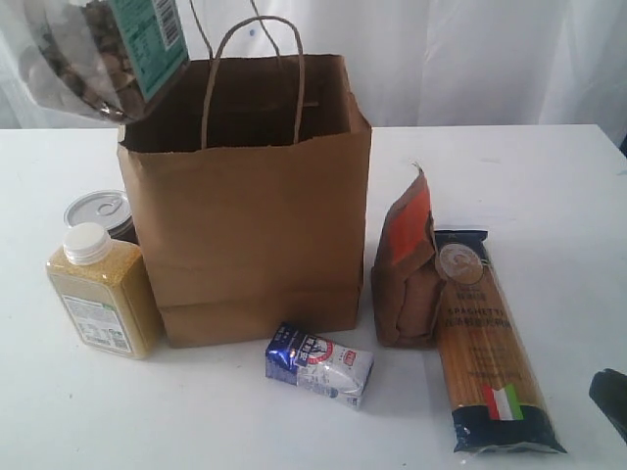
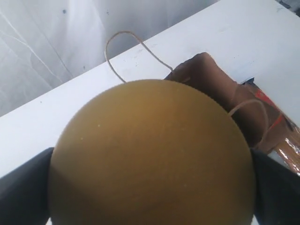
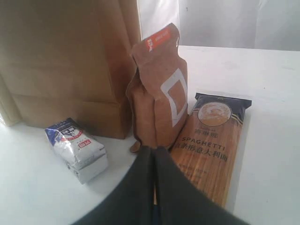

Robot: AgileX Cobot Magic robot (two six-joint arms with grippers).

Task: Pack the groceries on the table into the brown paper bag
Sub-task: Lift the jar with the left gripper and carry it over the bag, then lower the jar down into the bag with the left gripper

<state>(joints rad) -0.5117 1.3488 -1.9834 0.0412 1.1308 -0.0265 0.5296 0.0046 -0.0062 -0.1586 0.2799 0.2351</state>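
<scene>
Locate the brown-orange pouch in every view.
Exterior view: brown-orange pouch stands right of the brown paper bag, beside the spaghetti packet.
Left wrist view: a sliver at the frame edge, beyond the bag's open mouth.
Right wrist view: upright between bag and spaghetti packet.
Shared landmark: the brown paper bag.

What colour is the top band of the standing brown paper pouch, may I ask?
Orange top band on the brown paper pouch; best in right wrist view.

The word "SPAGHETTI" runs across the long spaghetti packet, above a line of Chinese characters and, lower down, a green-white-red flag. A barcode marks the teal label of the clear jar. Print on the small blue-white carton is too small to read.
</scene>
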